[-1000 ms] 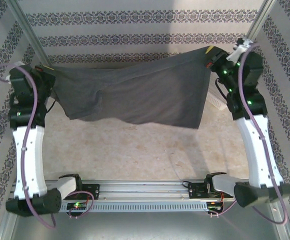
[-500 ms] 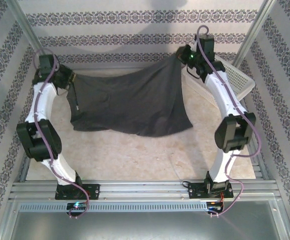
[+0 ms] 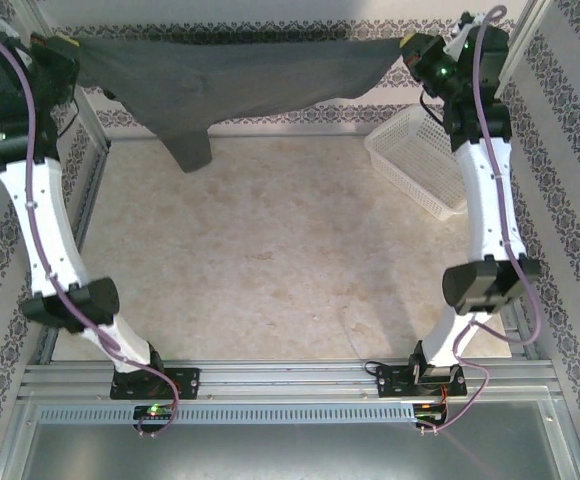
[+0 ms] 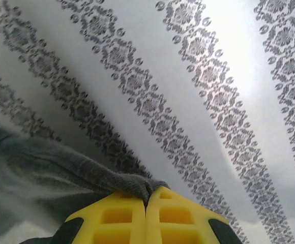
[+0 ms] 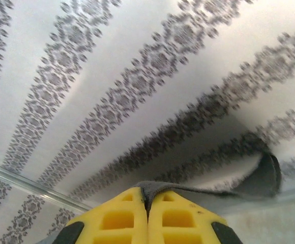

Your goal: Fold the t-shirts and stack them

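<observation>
A dark charcoal-grey t-shirt (image 3: pixel 240 75) hangs stretched high across the back of the cell, in front of the patterned wall, with one sleeve drooping at the left (image 3: pixel 192 150). My left gripper (image 3: pixel 65 45) is shut on its left corner at the far left. In the left wrist view the yellow jaws (image 4: pixel 146 195) pinch a fold of the t-shirt (image 4: pixel 86 175). My right gripper (image 3: pixel 410 45) is shut on the right corner at the far right. Its yellow jaws (image 5: pixel 147 195) clamp the t-shirt's edge (image 5: pixel 188 189), which trails off to the right.
A white mesh basket (image 3: pixel 420 160) lies on the table at the back right, below the right arm. The beige tabletop (image 3: pixel 270 270) spreads beneath the hanging cloth. Metal frame posts stand at both back corners, and a rail (image 3: pixel 290 380) runs along the near edge.
Both arms have swung toward the back wall and the left has lifted, raising the t-shirt off the table and pulling it taut and high. The basket, earlier partly covered, is now exposed.
</observation>
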